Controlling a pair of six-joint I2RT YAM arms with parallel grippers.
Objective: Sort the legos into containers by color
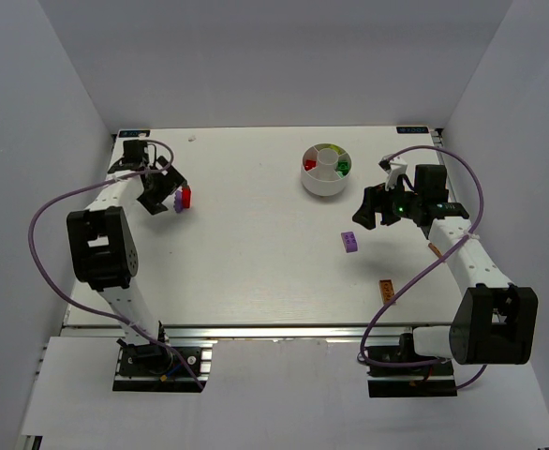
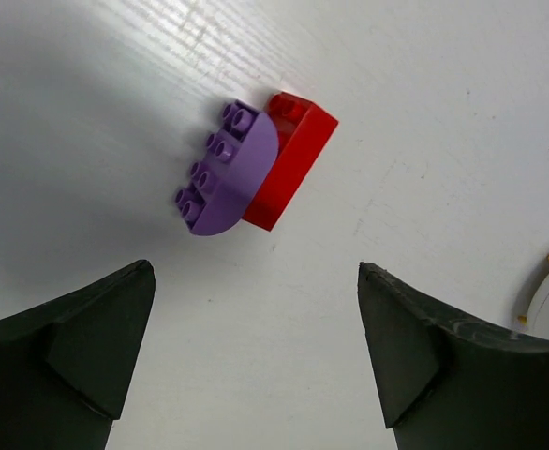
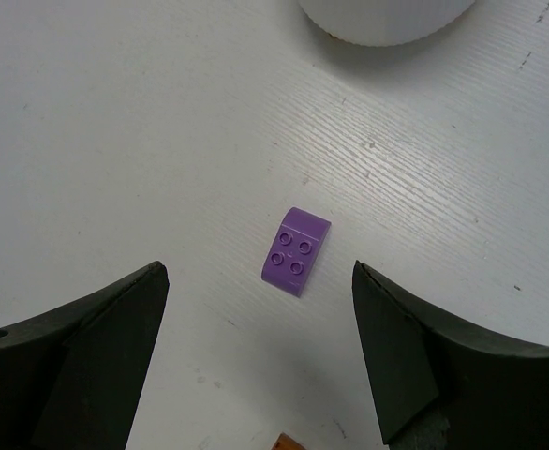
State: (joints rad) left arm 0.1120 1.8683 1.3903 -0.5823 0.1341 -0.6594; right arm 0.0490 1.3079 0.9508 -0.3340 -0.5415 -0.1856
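Observation:
A round white dish (image 1: 327, 183) with wedge compartments stands at the back right and holds red (image 1: 309, 165) and green (image 1: 344, 168) bricks. A purple brick (image 2: 222, 171) lies against a red brick (image 2: 289, 159) at the far left, also in the top view (image 1: 184, 198). My left gripper (image 2: 256, 309) is open, just short of that pair. Another purple brick (image 3: 296, 251) lies on the table right of centre (image 1: 349, 242). My right gripper (image 3: 260, 319) is open above and behind it. An orange brick (image 1: 387, 292) lies near the front right.
The dish's white wall (image 3: 387, 19) shows at the top of the right wrist view. A second orange piece (image 1: 434, 250) lies beside the right arm. A small white scrap (image 1: 192, 139) lies near the back edge. Grey walls enclose the table on three sides.

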